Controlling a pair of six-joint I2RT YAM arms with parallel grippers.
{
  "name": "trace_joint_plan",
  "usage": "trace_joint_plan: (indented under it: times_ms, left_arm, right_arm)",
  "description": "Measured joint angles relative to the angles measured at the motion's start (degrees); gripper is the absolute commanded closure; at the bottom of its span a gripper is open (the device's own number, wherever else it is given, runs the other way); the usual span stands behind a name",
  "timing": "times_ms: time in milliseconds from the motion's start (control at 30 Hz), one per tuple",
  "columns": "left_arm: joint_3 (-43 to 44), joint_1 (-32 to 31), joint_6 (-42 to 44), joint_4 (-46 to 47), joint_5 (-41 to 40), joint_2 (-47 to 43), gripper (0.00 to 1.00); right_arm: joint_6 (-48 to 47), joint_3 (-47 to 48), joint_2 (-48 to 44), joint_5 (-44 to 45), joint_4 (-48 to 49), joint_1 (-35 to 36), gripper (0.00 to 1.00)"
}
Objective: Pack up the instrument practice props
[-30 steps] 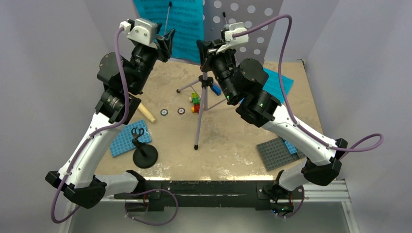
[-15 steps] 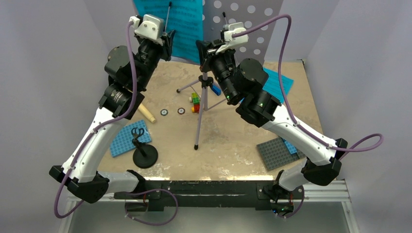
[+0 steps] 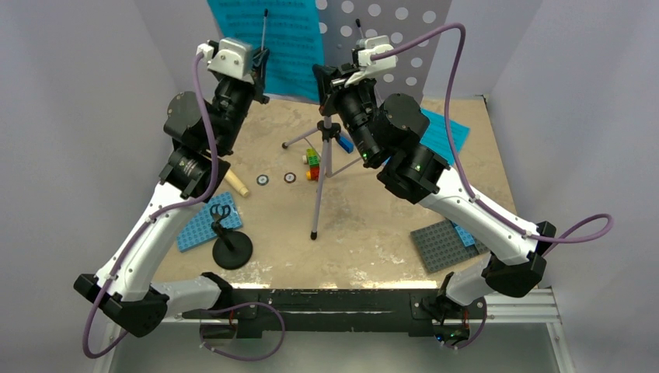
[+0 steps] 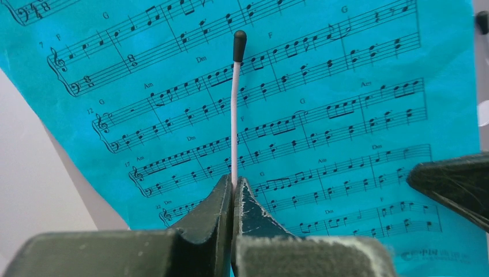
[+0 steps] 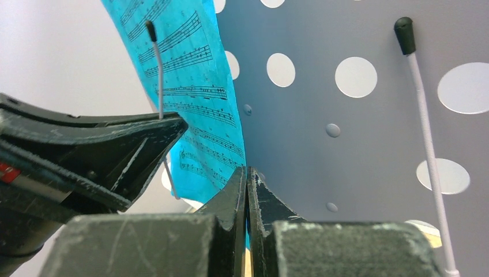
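The lavender hole-punched music stand (image 3: 392, 31) stands at the back on its silver tripod (image 3: 322, 179). A teal sheet-music page (image 3: 287, 39) leans on it. My left gripper (image 3: 260, 66) is shut on the stand's thin white page-holder wire (image 4: 235, 115), in front of the page (image 4: 346, 86). My right gripper (image 3: 322, 78) is shut on the page's right edge (image 5: 196, 115), against the lavender desk (image 5: 323, 104). Another teal page (image 3: 449, 132) lies at the right. The cream microphone (image 3: 235, 185) is partly hidden by my left arm. The black mic stand (image 3: 231, 249) stands at the front left.
A blue baseplate (image 3: 198, 225) lies beside the mic stand and a grey baseplate (image 3: 447, 245) at the front right. Small coloured bricks (image 3: 312, 165) and two round discs (image 3: 263, 179) sit near the tripod legs. A second white wire (image 5: 427, 138) stands on the stand's right.
My left gripper has moved down and in to the page and shut on the white wire. The teal page has shifted slightly left. The right arm has not moved.
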Motion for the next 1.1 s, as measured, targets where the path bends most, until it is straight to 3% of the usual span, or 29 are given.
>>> trace_joint_plan:
  times_ms: [133,633,1100]
  left_arm:
    - [-4.5,0.0,0.0,4.7,0.4,-2.9,1.00]
    - [-7.3,0.2,0.0,6.4,0.8,-5.6,1.00]
    - [-9.1,0.2,0.0,8.0,0.8,-7.1,1.00]
  right_arm:
    - [0.0,0.0,0.0,0.0,0.0,0.0,1.00]
    - [0.0,-0.3,-0.7,0.0,-0.5,0.0,1.00]
    - [0.1,-6.1,-15.1,0.5,-2.9,0.0,1.00]
